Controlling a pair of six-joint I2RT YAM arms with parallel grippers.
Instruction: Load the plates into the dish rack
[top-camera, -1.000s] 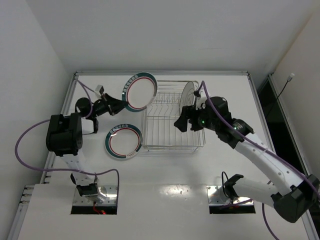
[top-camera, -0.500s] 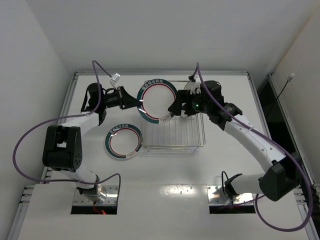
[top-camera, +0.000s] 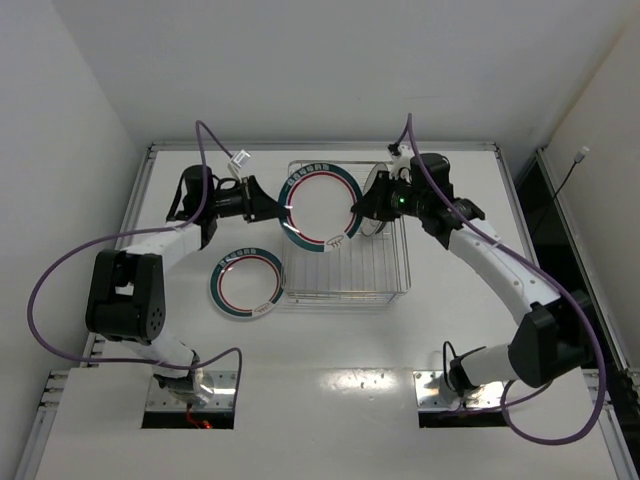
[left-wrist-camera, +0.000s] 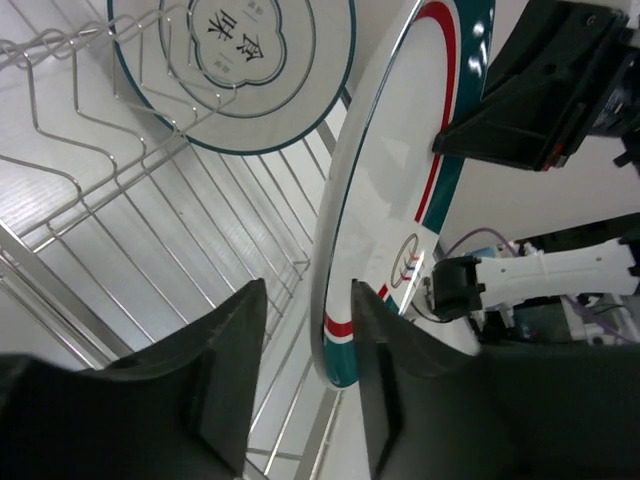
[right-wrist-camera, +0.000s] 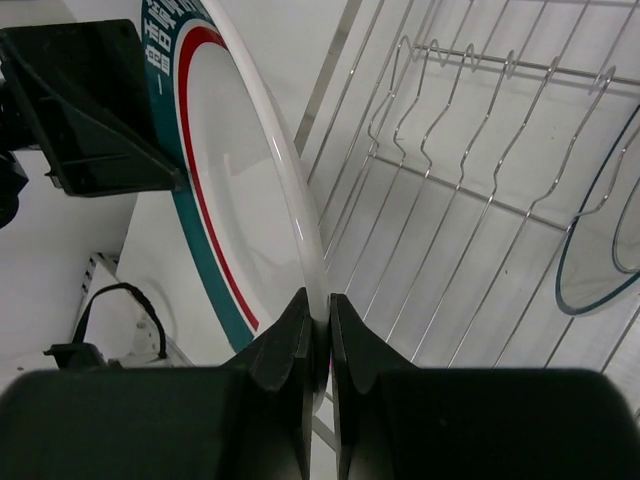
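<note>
A white plate with a dark green rim and a thin red ring (top-camera: 322, 207) hangs tilted over the left back part of the dish rack (top-camera: 345, 272). My right gripper (top-camera: 362, 207) is shut on its right rim (right-wrist-camera: 240, 200), jaws (right-wrist-camera: 320, 305) pinching the edge. My left gripper (top-camera: 272, 208) is open around the opposite rim (left-wrist-camera: 390, 200); its fingers (left-wrist-camera: 308, 300) straddle the edge with a gap on one side. A second green-rimmed plate (top-camera: 246, 282) lies flat on the table left of the rack. A whitish plate with a thin teal edge (left-wrist-camera: 240, 60) stands in the rack's tines.
The rack's upright wire tines (right-wrist-camera: 470, 150) run along its back, with open slots beside the standing plate (top-camera: 378, 188). White walls close the table at the back and left. Purple cables loop off both arms.
The held plate has moved right, from beside the rack to over it. My right gripper came up to its right rim and shut on it. My left gripper has opened on the left rim.
</note>
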